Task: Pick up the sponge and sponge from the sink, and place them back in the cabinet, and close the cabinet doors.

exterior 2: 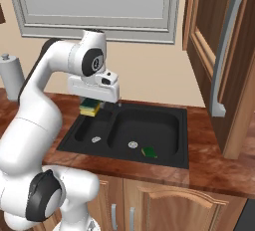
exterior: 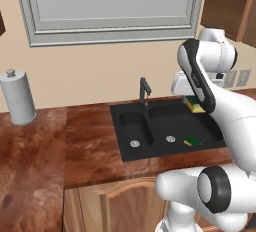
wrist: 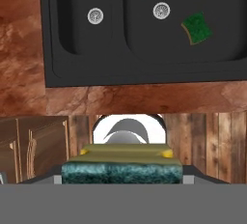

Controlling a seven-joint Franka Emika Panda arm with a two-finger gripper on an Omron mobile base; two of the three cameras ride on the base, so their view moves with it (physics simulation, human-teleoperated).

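My gripper (exterior: pixel 196 104) hangs high in front of the black sink (exterior: pixel 118 126), shut on one sponge (exterior: pixel 196 107), green over yellow. From the right base the held sponge (exterior 2: pixel 90 107) sits under the white hand, in front of the sink. In the hand view it (wrist: pixel 122 168) lies flat between the fingers. The other sponge (exterior: pixel 192 141) lies on the right basin's floor, near the drain, also seen from the right base (exterior 2: pixel 148 151) and from the hand (wrist: pixel 197 28). An open cabinet door (exterior 2: pixel 204 41) with a grey handle stands at the right.
A slim dark faucet (exterior: pixel 144 91) rises behind the sink. A paper towel roll (exterior: pixel 17 98) stands on the counter at far left. A grey-framed window (exterior: pixel 110 6) fills the wall above. Arched-panel lower cabinets (exterior 2: pixel 164 205) run below the counter.
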